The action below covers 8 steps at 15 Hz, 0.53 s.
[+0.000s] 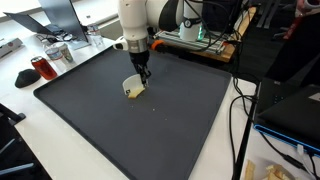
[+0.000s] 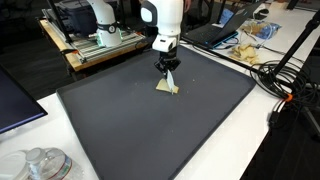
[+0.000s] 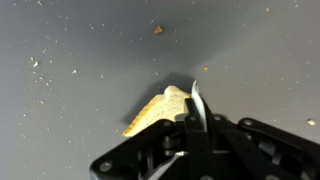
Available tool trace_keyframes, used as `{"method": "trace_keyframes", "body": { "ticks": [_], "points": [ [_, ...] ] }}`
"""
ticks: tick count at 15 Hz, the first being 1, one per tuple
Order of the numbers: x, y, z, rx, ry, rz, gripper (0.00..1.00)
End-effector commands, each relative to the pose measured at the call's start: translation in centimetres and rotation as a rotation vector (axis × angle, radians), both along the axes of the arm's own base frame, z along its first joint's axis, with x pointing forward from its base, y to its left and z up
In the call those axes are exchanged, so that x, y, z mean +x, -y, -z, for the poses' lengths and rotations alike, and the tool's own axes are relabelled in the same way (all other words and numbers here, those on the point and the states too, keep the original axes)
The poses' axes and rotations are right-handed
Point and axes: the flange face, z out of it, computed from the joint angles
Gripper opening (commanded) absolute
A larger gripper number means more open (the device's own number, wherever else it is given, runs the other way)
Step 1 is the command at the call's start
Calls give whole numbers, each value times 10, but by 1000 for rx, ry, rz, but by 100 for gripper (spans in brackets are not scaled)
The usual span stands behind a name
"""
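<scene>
A wide dark mat (image 1: 185,115) covered most of the table in both exterior views; over its far middle the white Panda arm (image 1: 134,18) came straight down, wrist vertical; the gripper (image 1: 143,73) stood with its fingers clenched together, tips almost on the mat, and the wrist view showed them pinching a thin white blade, with a yellow wedge (image 3: 155,112) against it to the left; the yellow wedge lay low against the mat at the centre, well apart from every edge, seemingly resting on the surface; scattered crumbs (image 3: 157,30) dotted the mat around it, which suggested a brittle, flaky thing; so the hold looked best kept light and steady, I judge, with the wrist upright and any motion slow and straight, since a thin blade gave little purchase and a twist or harder push could snap the wedge.
</scene>
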Motion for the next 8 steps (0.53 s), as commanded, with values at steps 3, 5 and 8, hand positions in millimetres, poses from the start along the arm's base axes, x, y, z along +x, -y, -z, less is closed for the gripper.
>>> {"method": "trace_keyframes", "body": {
  "ticks": [3,5,8],
  "points": [
    [-8,13,39,131,-80,-112,1],
    [-6,18,41,174,-91,-152,1],
    [-2,27,39,151,-138,-164,1]
  ]
}}
